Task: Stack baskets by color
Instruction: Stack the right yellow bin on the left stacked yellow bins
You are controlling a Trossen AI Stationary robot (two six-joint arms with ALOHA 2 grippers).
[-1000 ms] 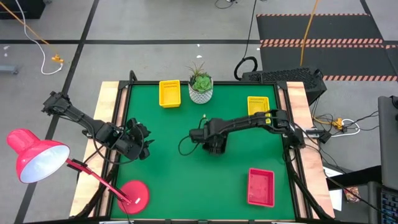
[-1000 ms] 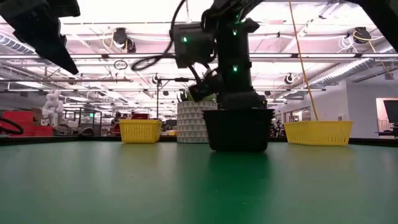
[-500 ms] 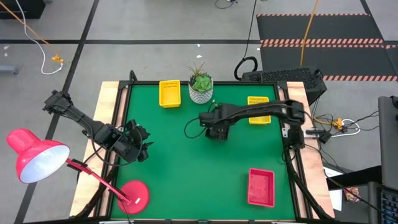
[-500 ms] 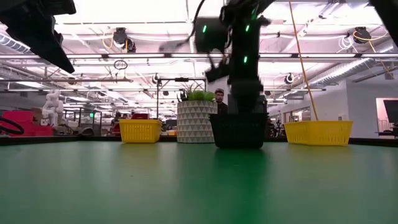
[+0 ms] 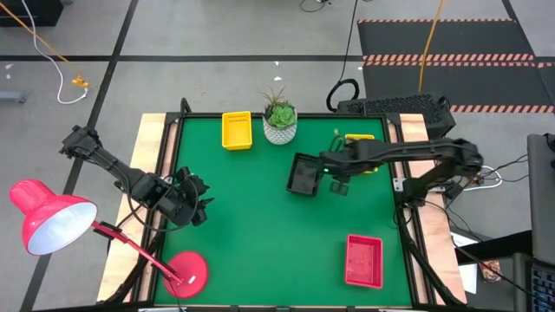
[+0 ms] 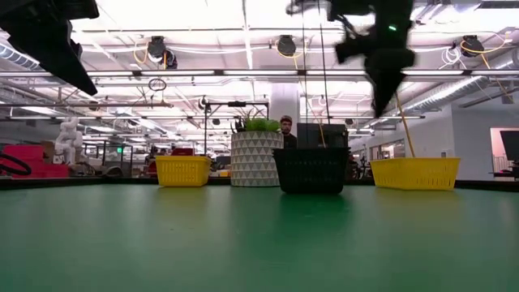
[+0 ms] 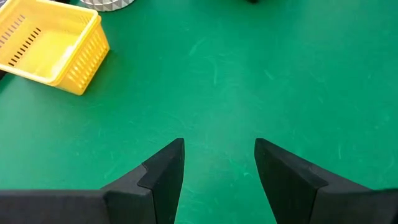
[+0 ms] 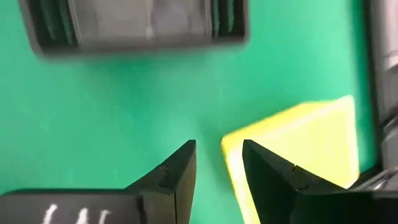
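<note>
A black basket (image 5: 304,175) (image 6: 310,169) stands on its base mid-table, with nothing touching it. My right gripper (image 5: 340,183) (image 8: 217,158) hangs open above the table just right of it, between it and a yellow basket (image 5: 359,141) (image 8: 298,143) that the arm partly covers. A second yellow basket (image 5: 236,130) (image 7: 50,46) sits at the far left. A red basket (image 5: 363,260) lies near the right front. My left gripper (image 5: 198,201) (image 7: 217,162) waits open over the table's left edge.
A white ribbed plant pot (image 5: 279,124) (image 6: 257,158) stands at the far edge between the yellow baskets. A red lamp has its round base (image 5: 186,270) on the near left corner. Bare green mat (image 5: 260,234) lies between the baskets.
My right gripper has slid the black basket along the table toward the far edge. It has then come off the basket, risen, and gone toward the right edge. The basket stays upright where it stopped.
</note>
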